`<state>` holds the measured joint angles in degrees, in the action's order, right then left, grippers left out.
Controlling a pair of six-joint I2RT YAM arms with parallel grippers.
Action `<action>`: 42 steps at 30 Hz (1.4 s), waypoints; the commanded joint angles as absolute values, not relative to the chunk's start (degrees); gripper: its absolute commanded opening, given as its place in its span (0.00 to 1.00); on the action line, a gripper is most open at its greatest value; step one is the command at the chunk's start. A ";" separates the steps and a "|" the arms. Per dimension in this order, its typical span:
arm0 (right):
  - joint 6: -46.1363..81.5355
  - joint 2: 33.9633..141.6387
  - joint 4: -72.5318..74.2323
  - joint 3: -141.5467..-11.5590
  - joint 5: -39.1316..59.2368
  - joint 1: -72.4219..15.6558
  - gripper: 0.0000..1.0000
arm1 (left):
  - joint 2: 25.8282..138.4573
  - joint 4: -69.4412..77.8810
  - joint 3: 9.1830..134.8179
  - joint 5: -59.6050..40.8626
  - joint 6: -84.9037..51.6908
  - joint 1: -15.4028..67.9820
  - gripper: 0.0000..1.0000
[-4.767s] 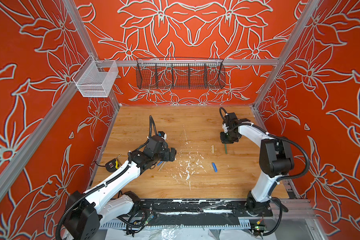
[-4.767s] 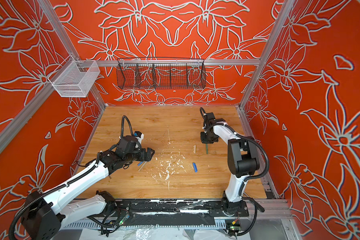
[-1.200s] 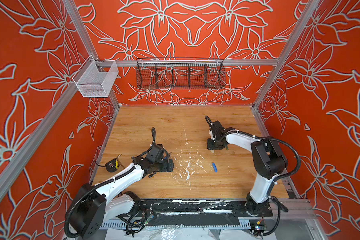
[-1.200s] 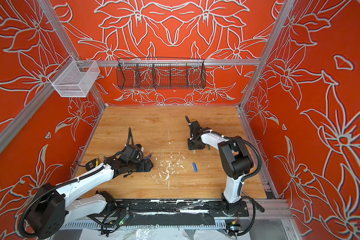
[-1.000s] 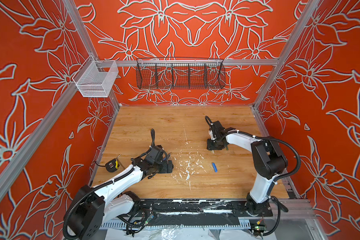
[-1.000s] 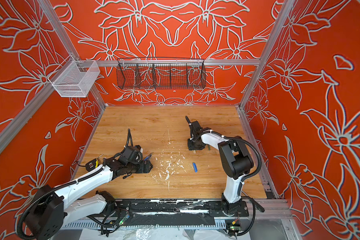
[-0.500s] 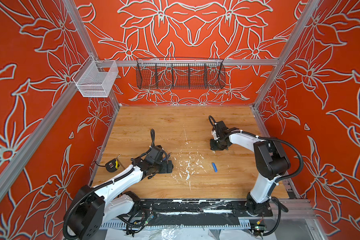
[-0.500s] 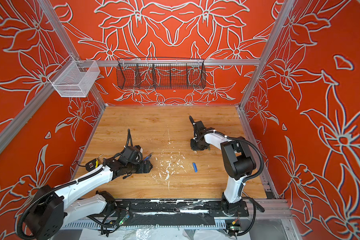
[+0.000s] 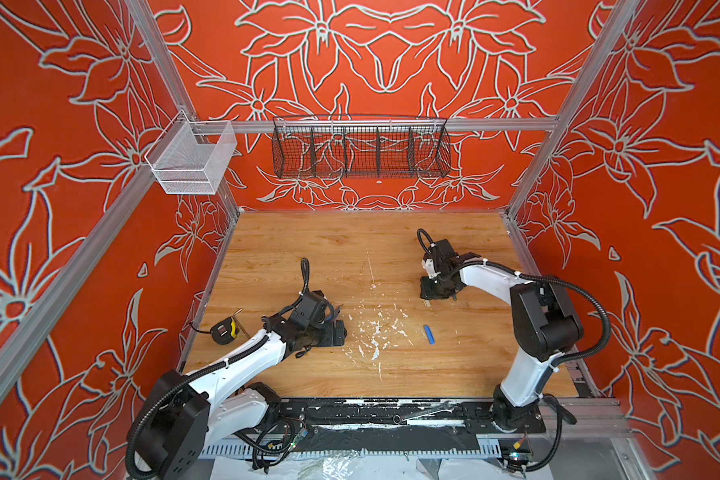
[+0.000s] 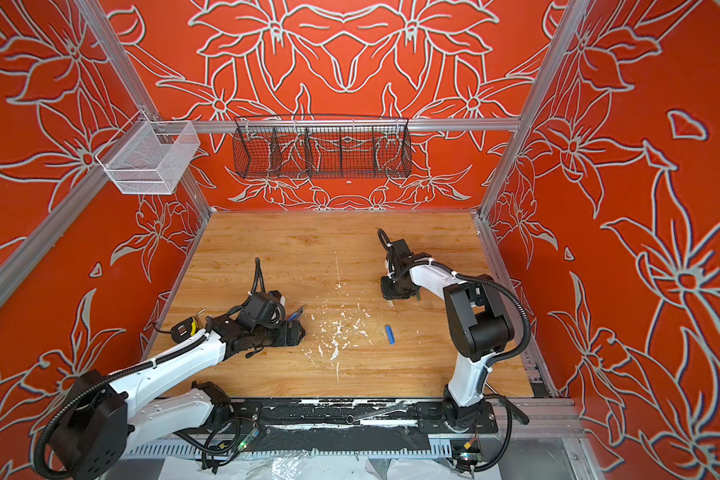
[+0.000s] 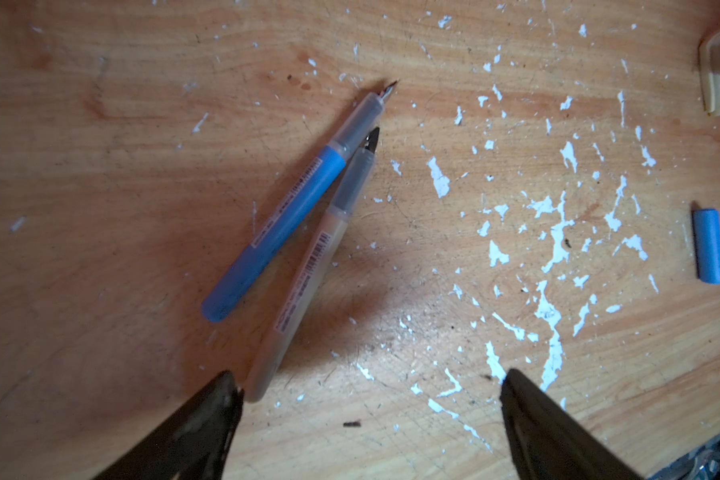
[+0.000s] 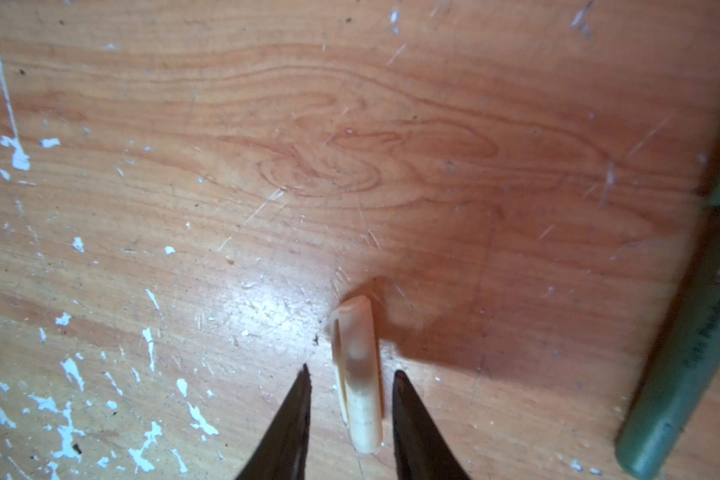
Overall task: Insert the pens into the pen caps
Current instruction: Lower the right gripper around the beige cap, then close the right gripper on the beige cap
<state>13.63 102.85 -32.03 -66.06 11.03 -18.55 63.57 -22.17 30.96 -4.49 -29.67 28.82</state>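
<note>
beige cap (image 12: 358, 386) — flat | between parted tips of right tool (image 12: 352, 369)

Both top views look steeply down from high in front onto the whole surface (image 9: 391, 249). Each wrist camera looks down from close above it; both apparently catch the beige cap (image 12: 358, 374).

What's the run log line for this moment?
left end effector: open, beside beige pen | right end effector: open around beige cap
</note>
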 commanded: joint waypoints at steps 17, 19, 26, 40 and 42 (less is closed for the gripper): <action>15.33 101.13 -31.30 -63.58 22.47 -17.75 0.32 | 64.55 -22.55 31.33 -4.00 -30.05 28.48 0.97; 15.36 100.66 -31.90 -63.46 22.04 -17.76 0.32 | 64.80 -22.41 31.45 -4.13 -30.02 28.48 0.97; 16.34 99.31 -34.89 -64.69 15.51 -17.75 0.29 | 64.54 -22.34 31.56 -4.17 -29.81 28.48 0.97; 21.30 102.05 -29.27 -63.96 15.46 -17.83 0.27 | 63.80 -22.68 31.12 -3.75 -29.93 28.47 0.97; 21.44 102.77 -29.18 -64.14 15.22 -17.76 0.27 | 63.94 -22.52 31.08 -3.78 -29.95 28.48 0.97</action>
<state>20.18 101.25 -29.28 -64.01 16.51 -17.98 64.45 -22.15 30.96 -4.19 -29.65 28.82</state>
